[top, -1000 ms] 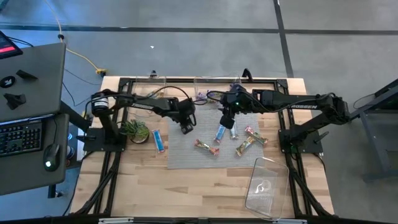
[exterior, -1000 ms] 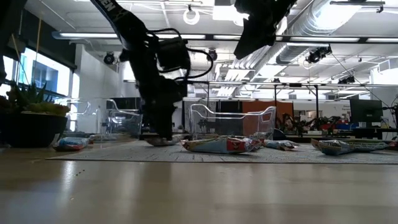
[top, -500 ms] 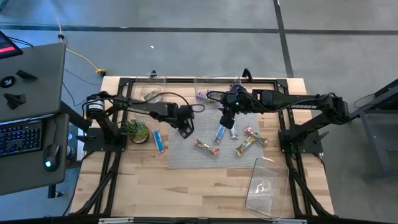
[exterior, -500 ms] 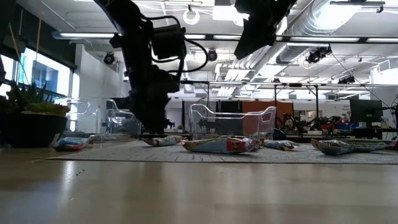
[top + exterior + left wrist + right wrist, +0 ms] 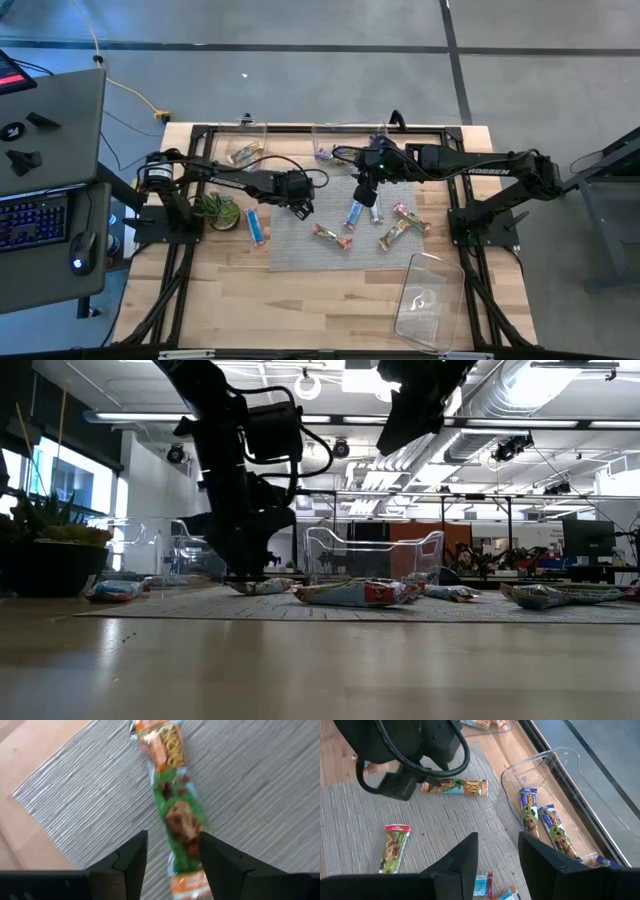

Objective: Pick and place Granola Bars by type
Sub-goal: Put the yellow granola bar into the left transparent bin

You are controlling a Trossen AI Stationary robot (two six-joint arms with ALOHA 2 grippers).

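A green-and-orange granola bar [image 5: 176, 805] lies flat on the grey mat [image 5: 300, 250]. My left gripper [image 5: 172, 837] is open low over the mat's far left part [image 5: 299, 206], its fingers on either side of the bar's near end; whether they touch it, I cannot tell. The right wrist view shows this bar [image 5: 455, 786] beside that gripper. My right gripper [image 5: 497, 840] is open and hovers above the mat's far middle [image 5: 368, 194]. Other bars lie on the mat: green/red ones [image 5: 332, 236] [image 5: 393, 236] [image 5: 410, 217] and blue ones [image 5: 355, 212]. Another blue bar [image 5: 255, 225] lies on the wood.
Two clear bins stand at the far edge: one [image 5: 243, 150] holds brownish bars, the other [image 5: 555, 757] holds purple-blue bars [image 5: 530, 810]. A third clear bin [image 5: 430, 295] lies near the right front. A small green plant [image 5: 217, 210] stands left of the mat.
My left gripper has risen a little off the mat and tipped from steeply downward to more slanted, staying over the same spot by the green-and-orange bar. That bar has shifted a little; the other bars have not moved.
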